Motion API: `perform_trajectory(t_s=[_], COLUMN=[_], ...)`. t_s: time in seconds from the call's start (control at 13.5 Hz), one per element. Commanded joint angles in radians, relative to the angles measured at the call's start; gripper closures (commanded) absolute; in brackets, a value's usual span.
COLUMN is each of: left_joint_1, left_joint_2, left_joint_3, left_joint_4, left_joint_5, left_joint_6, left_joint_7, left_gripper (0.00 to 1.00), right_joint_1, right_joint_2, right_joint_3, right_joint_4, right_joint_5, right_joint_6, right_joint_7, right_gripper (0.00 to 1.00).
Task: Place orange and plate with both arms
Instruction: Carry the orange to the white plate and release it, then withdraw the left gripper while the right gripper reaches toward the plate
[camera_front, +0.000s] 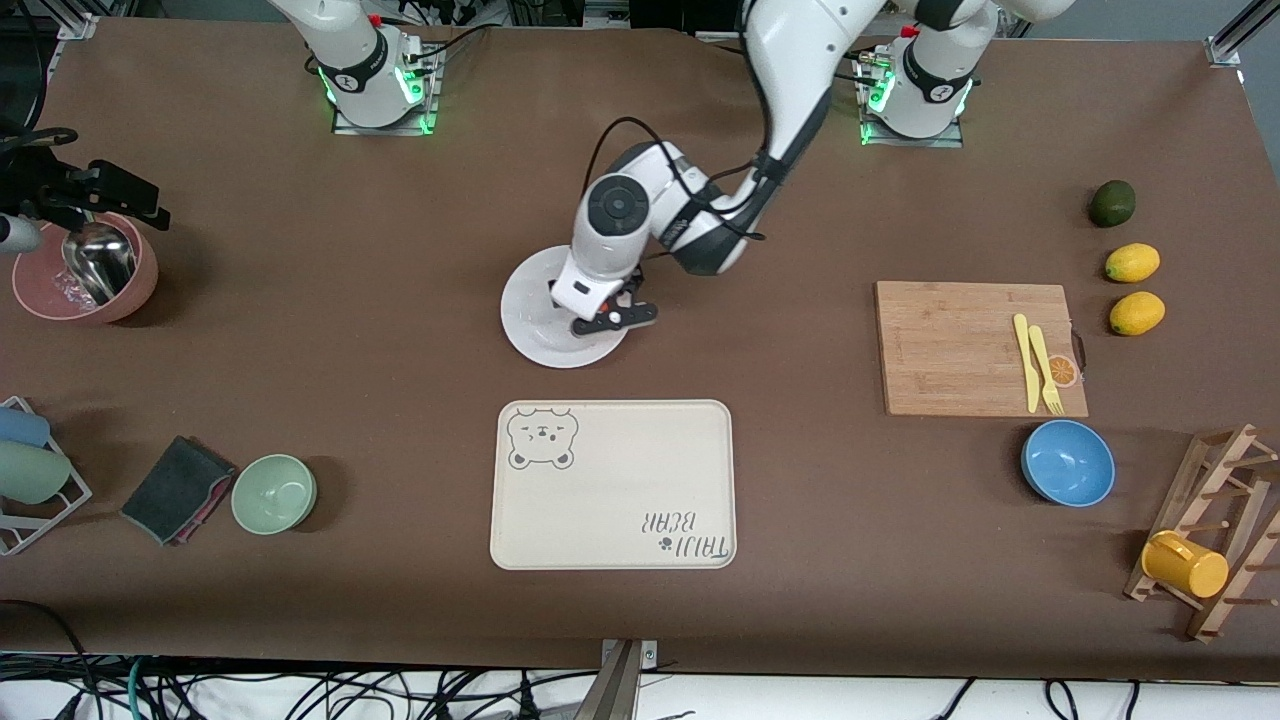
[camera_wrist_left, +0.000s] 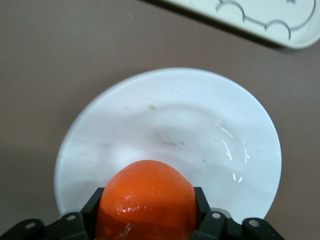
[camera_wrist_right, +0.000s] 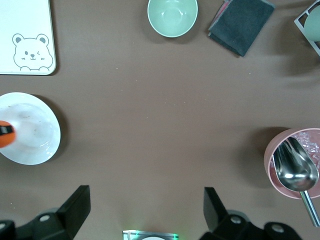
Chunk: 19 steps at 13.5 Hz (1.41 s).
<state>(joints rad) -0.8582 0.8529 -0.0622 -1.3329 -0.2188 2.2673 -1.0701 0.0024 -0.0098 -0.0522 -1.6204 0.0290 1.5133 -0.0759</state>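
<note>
The white plate (camera_front: 530, 318) lies mid-table on the brown cloth, just farther from the front camera than the bear tray. My left gripper (camera_front: 603, 312) is low over the plate's edge and is shut on the orange (camera_wrist_left: 146, 200), a glossy orange-red fruit between both black fingers (camera_wrist_left: 200, 202). In the left wrist view the plate (camera_wrist_left: 200, 125) spreads out under the fruit. The front view hides the orange under the hand. My right gripper (camera_wrist_right: 146, 207) hangs open and empty high over bare cloth near its own base; its view shows the plate (camera_wrist_right: 30, 137) and a sliver of the orange (camera_wrist_right: 4, 136).
A cream bear tray (camera_front: 612, 485) lies nearer the camera than the plate. Toward the left arm's end are a cutting board (camera_front: 960, 345) with yellow cutlery, a blue bowl (camera_front: 1067, 462), two lemons (camera_front: 1132, 263) and a mug rack. Toward the right arm's end are a pink bowl (camera_front: 140, 285) with a scoop and a green bowl (camera_front: 274, 493).
</note>
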Motion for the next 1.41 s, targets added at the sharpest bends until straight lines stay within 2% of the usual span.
perform_trajectory(t_s=[0.0,0.07,0.15,0.22,0.37,0.52,0.74,0.96,1.33], left_joint_1=[-0.018,-0.021,-0.019,-0.019,-0.012,-0.01,0.01,0.086,0.286], left_joint_2=[0.072,0.087,0.094,0.094,0.072,0.04,-0.063,-0.121,-0.202], left_joint_3=[0.022,0.022,0.022,0.027,0.031,0.079,0.12,0.12,0.12], left_joint_4=[0.092,0.092,0.092,0.092,0.092,0.096,0.097,0.095,0.093], left_joint_5=[-0.022,-0.019,-0.019,-0.016,-0.014,-0.013,-0.013,-0.008,-0.008], left_joint_6=[0.0,0.014,0.027,0.031,0.0,-0.092,-0.221,-0.326,-0.547], left_joint_7=[-0.019,-0.016,-0.013,-0.013,-0.014,-0.013,0.024,0.076,0.336], left_gripper=[0.83,0.66,0.41,0.0,0.0,0.0,0.0,0.0,0.0], right_joint_1=[-0.001,0.001,-0.001,-0.001,-0.001,-0.001,-0.001,-0.001,-0.004], right_joint_2=[-0.002,-0.002,-0.002,-0.002,-0.002,-0.002,-0.002,-0.002,-0.002], right_joint_3=[0.002,0.002,0.002,0.002,0.002,0.002,0.002,0.002,0.0], right_joint_4=[0.007,0.007,0.007,0.007,0.007,0.007,0.007,0.007,0.007], right_joint_5=[0.014,0.014,0.014,0.014,0.014,0.014,0.014,0.014,0.014], right_joint_6=[-0.015,-0.013,-0.013,-0.016,-0.015,-0.016,-0.016,-0.016,-0.012], right_joint_7=[0.011,0.012,0.012,0.012,0.012,0.012,0.012,0.012,0.01], right_gripper=[0.0,0.0,0.0,0.0,0.0,0.0,0.0,0.0,0.0])
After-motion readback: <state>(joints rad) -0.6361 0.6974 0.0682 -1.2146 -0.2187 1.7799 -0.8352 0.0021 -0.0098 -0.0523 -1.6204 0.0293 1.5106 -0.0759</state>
